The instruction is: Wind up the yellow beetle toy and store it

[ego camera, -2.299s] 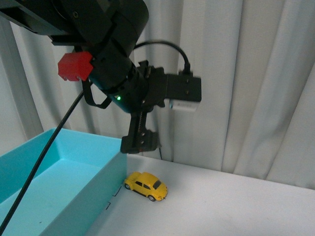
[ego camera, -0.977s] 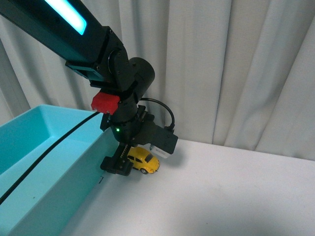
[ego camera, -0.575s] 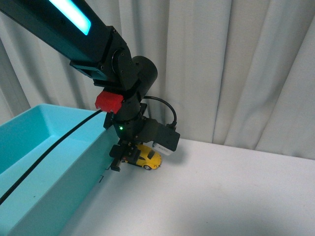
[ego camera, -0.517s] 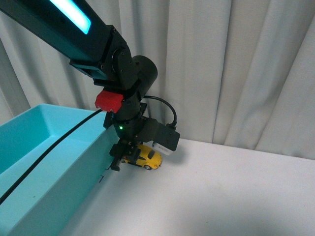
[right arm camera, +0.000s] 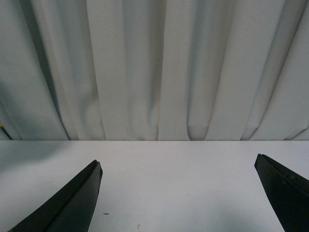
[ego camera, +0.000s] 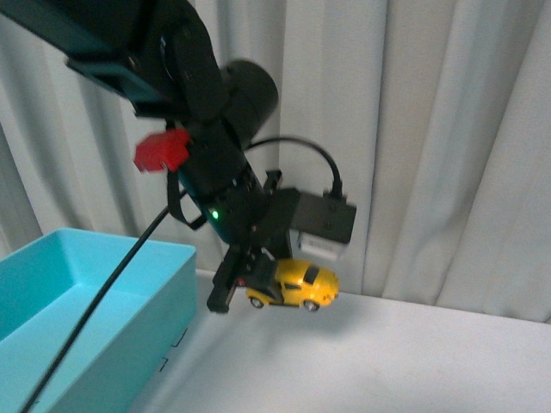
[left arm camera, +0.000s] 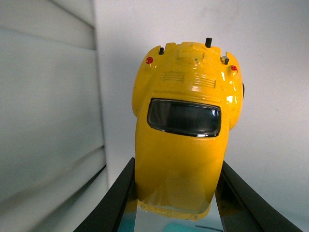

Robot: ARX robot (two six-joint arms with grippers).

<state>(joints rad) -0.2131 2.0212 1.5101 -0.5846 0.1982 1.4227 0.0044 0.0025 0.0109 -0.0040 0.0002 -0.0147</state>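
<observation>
From the front we saw the left gripper clenched on the yellow toy car, holding it clear of the white table. The teal bin had its rim just below and to the gripper's left, with open table on its other side. Only the left wrist camera showed the car wedged between both fingers, tail end outward. The right gripper stood spread wide.
</observation>
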